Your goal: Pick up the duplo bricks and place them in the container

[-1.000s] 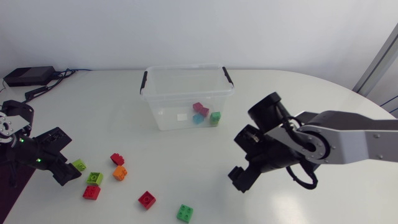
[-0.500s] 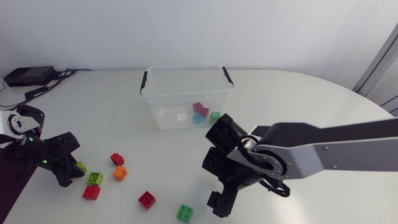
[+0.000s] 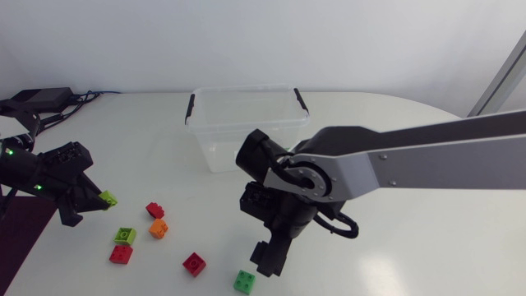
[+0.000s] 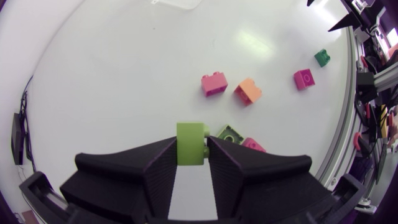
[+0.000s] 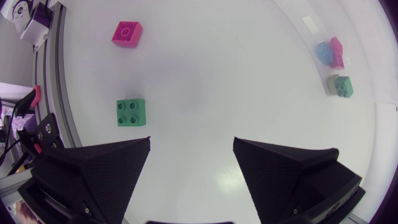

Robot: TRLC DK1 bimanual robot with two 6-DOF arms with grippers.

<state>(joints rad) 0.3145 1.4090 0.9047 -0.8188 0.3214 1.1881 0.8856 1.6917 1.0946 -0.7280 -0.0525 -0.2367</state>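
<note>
Green duplo brick (image 3: 244, 281), square with four studs, is what the coming move turns on. It sits on the counter (image 3: 394, 247) just beside the right hand (image 5: 191, 143), ahead of it and off toward one finger rather than in the gap, on the side nearer the left arm. That hand is wide open and holds nothing, and its arm reaches past the middle of the counter. Being square, the brick has no long axis to line up with. In the right wrist view its sides look roughly square to the fingers, so I judge that a grasp calls for a small sideways shift over it and then a descent. The right hand is by far the nearer of the two. The left hand (image 4: 191, 148) is closed on a lime brick (image 4: 190, 130); that brick is off the counter. The container (image 3: 218, 144) lies well apart from it, toward the middle. Six bricks lie loose on the counter: three red bricks (image 3: 154, 210), one orange brick (image 3: 159, 228), one loose lime brick (image 3: 125, 236) and the green one. One more is in the left hand. A blue brick (image 5: 322, 50), a pink brick (image 5: 336, 53) and a second green brick (image 5: 342, 86) show farther ahead of the right hand, seemingly inside the clear container, whose walls barely show there. There is one container and there are two hands.
</note>
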